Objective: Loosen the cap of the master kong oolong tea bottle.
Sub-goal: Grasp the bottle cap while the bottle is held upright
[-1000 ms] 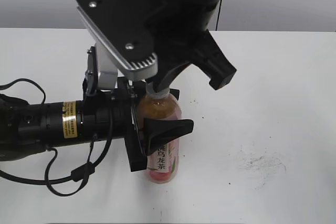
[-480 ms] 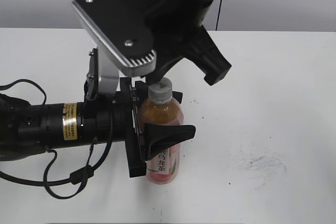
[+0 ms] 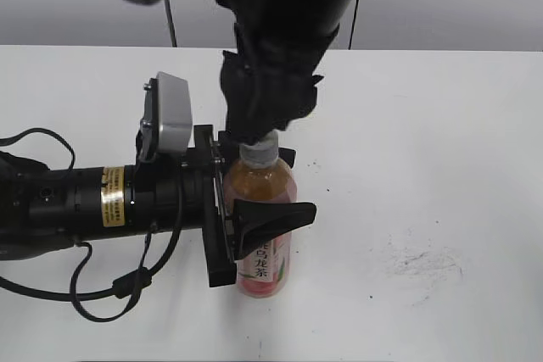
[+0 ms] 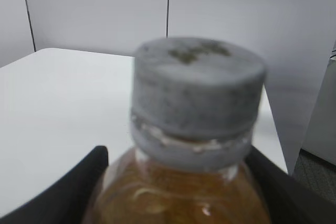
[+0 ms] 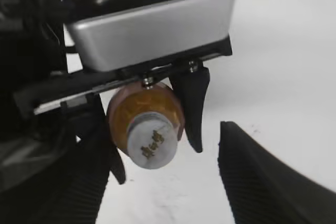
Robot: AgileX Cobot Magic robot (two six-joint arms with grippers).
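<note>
A white tabletop point(image 3: 441, 125) carries the whole scene. The black left arm lies along it, its left gripper point(image 3: 259, 188) clamped around the shoulder of the master kong oolong tea bottle point(image 3: 263, 226), a clear plastic bottle of amber tea that stands upright near the table's middle. Over the past second the right arm has swung round above the bottle, and its right gripper point(image 5: 160, 177) has let go: a second ago its jaws pinched the cap point(image 3: 257, 153), a small round white plastic screw cap; now they stand apart on either side of it, touching nothing. That release suggests one twist is finished, though whether the cap has actually loosened cannot be judged from these views. Dark vertical Chinese characters run down the pink-and-white label, seemingly reading "oolong tea"; the dark logo printed on the cap is too blurred to read.
</note>
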